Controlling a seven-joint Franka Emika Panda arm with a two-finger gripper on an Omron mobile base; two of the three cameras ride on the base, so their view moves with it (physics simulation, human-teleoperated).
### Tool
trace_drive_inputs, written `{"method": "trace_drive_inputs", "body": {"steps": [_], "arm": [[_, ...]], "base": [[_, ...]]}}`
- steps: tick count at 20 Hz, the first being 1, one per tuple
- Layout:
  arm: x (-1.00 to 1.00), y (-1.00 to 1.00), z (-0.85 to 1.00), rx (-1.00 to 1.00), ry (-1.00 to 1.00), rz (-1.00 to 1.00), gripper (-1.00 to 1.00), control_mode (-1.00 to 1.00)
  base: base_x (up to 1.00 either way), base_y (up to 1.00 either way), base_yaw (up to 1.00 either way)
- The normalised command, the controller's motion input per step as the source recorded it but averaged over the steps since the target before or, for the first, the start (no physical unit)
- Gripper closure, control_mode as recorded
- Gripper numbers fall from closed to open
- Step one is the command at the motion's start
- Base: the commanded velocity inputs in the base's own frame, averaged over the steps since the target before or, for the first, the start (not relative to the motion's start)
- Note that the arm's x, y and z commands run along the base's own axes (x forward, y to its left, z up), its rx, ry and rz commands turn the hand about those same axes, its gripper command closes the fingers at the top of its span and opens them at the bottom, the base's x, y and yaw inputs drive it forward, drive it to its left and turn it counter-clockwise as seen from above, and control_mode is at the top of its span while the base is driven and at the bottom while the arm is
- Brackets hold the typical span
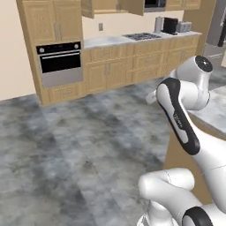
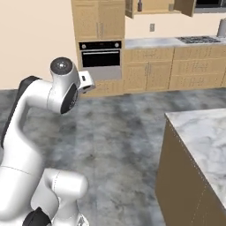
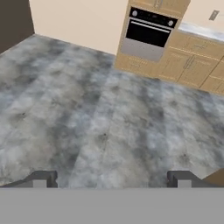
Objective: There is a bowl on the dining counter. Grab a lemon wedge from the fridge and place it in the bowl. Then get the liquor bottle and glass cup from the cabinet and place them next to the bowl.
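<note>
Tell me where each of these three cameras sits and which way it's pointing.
Left base view: behind the arm on its left, facing the oven wall and stove counter; arm lower right.
Right base view: behind on its right, facing the same oven; arm lower left, marble counter at right.
Hand view: on the hand, looking over the floor toward the oven; open gripper at bottom.
Shared: all show the oven and grey floor.

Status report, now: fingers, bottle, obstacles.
Gripper open, fingers empty, facing the floor. Dark bottle sits in the open upper cabinet. Counter close on the right.
</note>
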Motion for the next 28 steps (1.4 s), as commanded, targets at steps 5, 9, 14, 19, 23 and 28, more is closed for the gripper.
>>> {"method": "trace_drive_inputs", "body": {"steps": [5,9,14,19,23,28], "arm": [[0.0,0.0,0.0,0.0,0.0,0.0,-1.0,1.0],[0.0,0.0,0.0,0.0,0.0,0.0,-1.0,1.0],[0.0,0.0,0.0,0.0,0.0,0.0,-1.0,1.0],[0.0,0.0,0.0,0.0,0.0,0.0,-1.0,1.0],[0.0,0.0,0.0,0.0,0.0,0.0,-1.0,1.0],[0.0,0.0,0.0,0.0,0.0,0.0,-1.0,1.0]], "base": [[1.0,0.48,-0.38],[1.0,0.53,-0.46],[1.0,0.61,-0.51],[1.0,0.64,-0.52],[1.0,0.74,-0.5],[1.0,0.87,-0.37]]}}
